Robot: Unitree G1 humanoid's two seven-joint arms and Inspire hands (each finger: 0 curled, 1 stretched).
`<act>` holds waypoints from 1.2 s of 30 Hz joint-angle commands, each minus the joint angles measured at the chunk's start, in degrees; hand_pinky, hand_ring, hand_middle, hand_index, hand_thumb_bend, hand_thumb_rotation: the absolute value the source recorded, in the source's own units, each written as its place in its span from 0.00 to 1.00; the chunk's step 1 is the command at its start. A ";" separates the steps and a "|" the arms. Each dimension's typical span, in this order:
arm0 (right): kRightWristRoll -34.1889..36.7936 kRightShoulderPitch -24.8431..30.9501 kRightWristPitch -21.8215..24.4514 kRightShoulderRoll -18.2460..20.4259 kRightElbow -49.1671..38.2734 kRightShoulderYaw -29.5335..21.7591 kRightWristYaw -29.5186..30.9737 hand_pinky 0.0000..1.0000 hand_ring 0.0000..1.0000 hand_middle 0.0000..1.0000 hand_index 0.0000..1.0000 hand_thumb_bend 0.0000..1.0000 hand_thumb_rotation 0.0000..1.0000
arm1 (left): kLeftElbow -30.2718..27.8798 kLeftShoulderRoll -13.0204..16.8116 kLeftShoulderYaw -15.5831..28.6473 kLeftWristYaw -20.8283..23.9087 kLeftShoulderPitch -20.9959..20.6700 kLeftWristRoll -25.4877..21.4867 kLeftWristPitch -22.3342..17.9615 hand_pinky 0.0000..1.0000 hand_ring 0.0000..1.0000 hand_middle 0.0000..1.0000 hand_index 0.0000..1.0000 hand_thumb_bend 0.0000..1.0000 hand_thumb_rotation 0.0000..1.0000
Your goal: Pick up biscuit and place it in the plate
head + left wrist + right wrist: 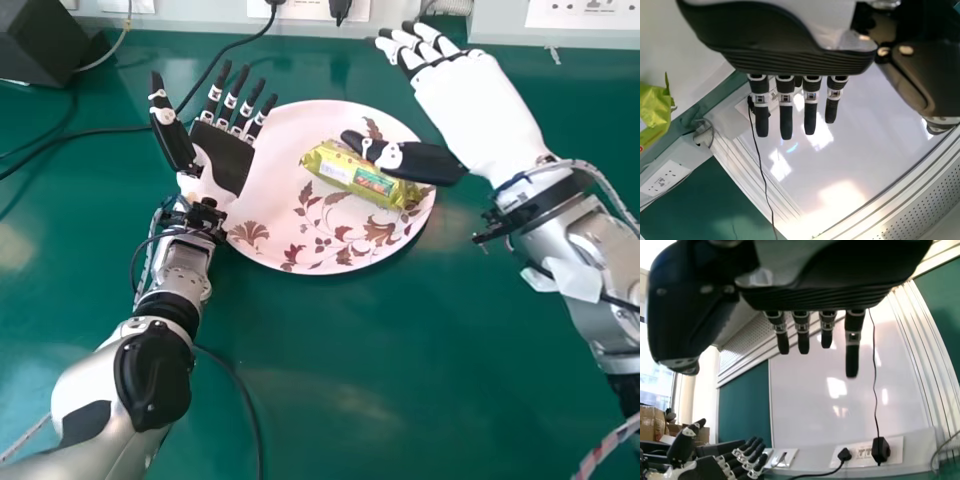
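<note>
Biscuit pkt (pixel 345 172): yellow-green wrapper w/ white + green label areas; lies on the plate (pixel 285 145), toward its far R side, slanted far L to near R, one end near the R rim. Plate: round, pale pink w/ reddish-brown leaf/flower pattern, upright, far-mid of scene.

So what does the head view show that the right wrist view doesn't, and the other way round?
Head view's own: the yellow-green biscuit packet lying on the pink plate with brown flowers and leaves.

Right wrist view's own: a glossy whiteboard, cardboard boxes and a bright window.

Common to both: the left hand and right hand, each with fingers out straight, plus black plugs in white socket panels.
</note>
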 commanded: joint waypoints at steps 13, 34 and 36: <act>1.59 4.81 0.97 0.13 -5.60 -4.40 -0.28 1.00 1.00 1.00 1.00 0.83 0.93 | 0.91 -0.75 0.81 -1.31 1.62 -1.36 1.06 0.73 0.79 0.87 0.93 0.90 0.46; 10.70 9.45 -0.44 1.12 -9.57 -10.01 0.71 1.00 1.00 1.00 1.00 0.84 0.96 | 0.95 -0.65 0.06 0.23 1.70 -0.17 -0.03 0.73 0.82 0.88 0.95 0.89 0.40; 11.82 9.96 -1.34 1.14 -9.48 -10.65 0.35 1.00 1.00 1.00 1.00 0.84 0.96 | 0.97 -0.59 -0.01 0.14 1.73 -0.08 -0.10 0.73 0.82 0.88 0.94 0.88 0.39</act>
